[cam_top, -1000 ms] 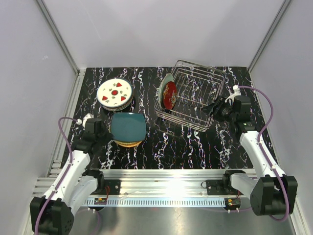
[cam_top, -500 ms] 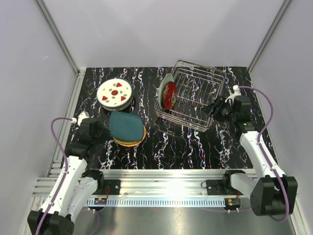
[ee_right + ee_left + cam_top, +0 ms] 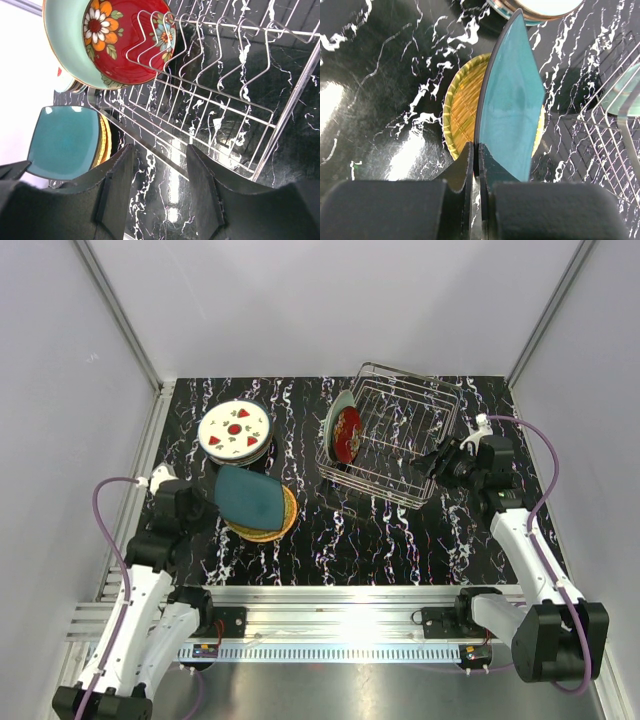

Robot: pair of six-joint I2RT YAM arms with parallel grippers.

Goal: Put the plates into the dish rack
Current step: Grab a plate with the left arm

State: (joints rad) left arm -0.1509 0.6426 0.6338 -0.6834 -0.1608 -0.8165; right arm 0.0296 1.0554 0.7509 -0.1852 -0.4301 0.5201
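My left gripper (image 3: 210, 502) (image 3: 476, 152) is shut on the rim of the dark teal plate (image 3: 250, 497) (image 3: 512, 110). That plate is tilted up on edge over the orange-tan plate (image 3: 278, 524) (image 3: 462, 112), which lies flat on the table. A white plate with red strawberries (image 3: 235, 429) tops a stack at the back left. The dish rack (image 3: 400, 440) (image 3: 240, 95) holds a mint-green plate (image 3: 62, 45) and a red flowered plate (image 3: 347, 434) (image 3: 125, 40) upright at its left end. My right gripper (image 3: 432, 462) (image 3: 160, 150) stands open at the rack's near right corner, gripping nothing.
White walls close in the black marbled table (image 3: 400, 530) on three sides. An aluminium rail (image 3: 340, 605) runs along the near edge by the arm bases. The rack's remaining slots (image 3: 220, 55) hold nothing.
The left arm has drawn back to the left and raised the teal plate from flat to tilted, uncovering more of the orange-tan plate. The right arm has not moved.
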